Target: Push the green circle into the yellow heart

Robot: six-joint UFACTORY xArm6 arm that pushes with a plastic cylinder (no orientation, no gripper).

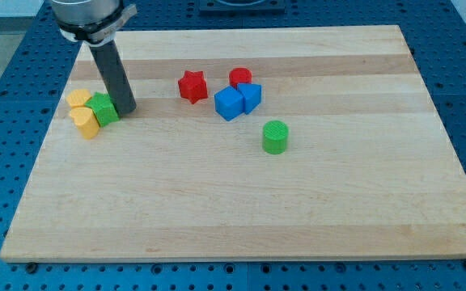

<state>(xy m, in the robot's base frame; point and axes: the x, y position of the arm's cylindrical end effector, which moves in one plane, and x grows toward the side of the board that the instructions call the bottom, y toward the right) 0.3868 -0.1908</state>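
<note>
The green circle (274, 137) stands alone right of the board's middle. Two yellow blocks sit at the view's left: one (78, 99) above, and another (86, 122) below it; which one is the heart I cannot tell for sure. A green block (102, 107) of unclear shape sits against them on their right. My tip (125, 109) rests just right of that green block, touching or nearly touching it, far to the left of the green circle.
A red star (192, 86) and a red round block (240, 78) sit near the top middle. Two blue blocks (229, 103) (250, 96) lie together below the red round block. The wooden board (233, 210) lies on a blue perforated table.
</note>
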